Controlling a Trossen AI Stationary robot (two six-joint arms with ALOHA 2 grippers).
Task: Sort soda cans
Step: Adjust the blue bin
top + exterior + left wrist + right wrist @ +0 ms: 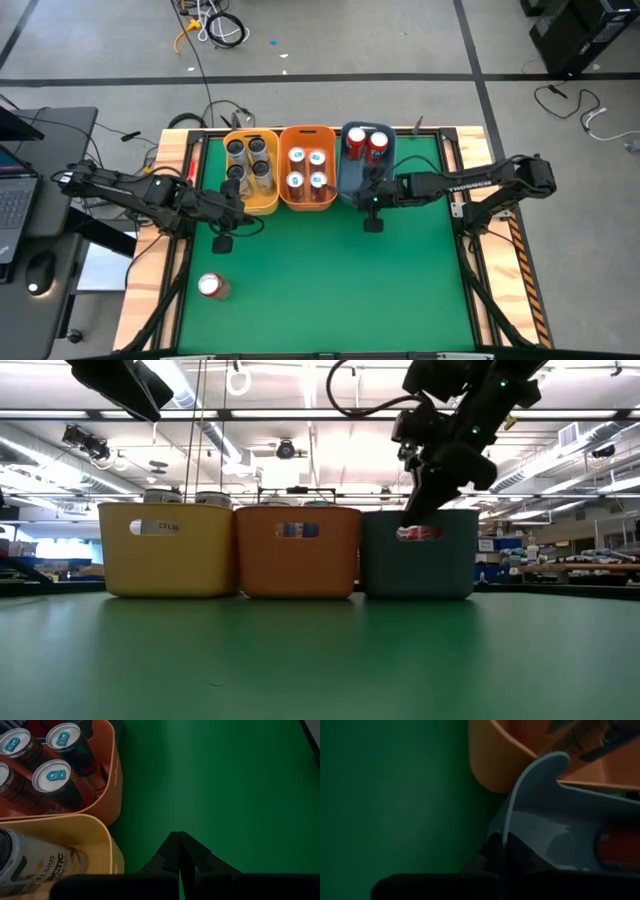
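Three bins stand in a row at the table's far side. The yellow bin [250, 195] holds several white cans with dark tops. The orange bin [307, 200] holds several reddish-brown cans with white tops and blue tabs [306, 168]. The blue bin [347, 175] holds two red cans [366, 143]. One more red can [212, 287] sits alone near the table's near left corner. My left gripper [235, 208] [179, 845] is shut, hovering just in front of the yellow bin. My right gripper [372, 200] [502, 847] is shut at the blue bin's near left corner [540, 770]. My right gripper points down at the near rim of the blue bin [415, 515], by its left corner. I cannot tell whether the shut fingertips touch the rim.
Open green table [330, 280] spreads in front of the bins to the near edge. Wooden rails [165, 250] border the left and right sides. A laptop [15, 190] and cables lie off the table to the left.
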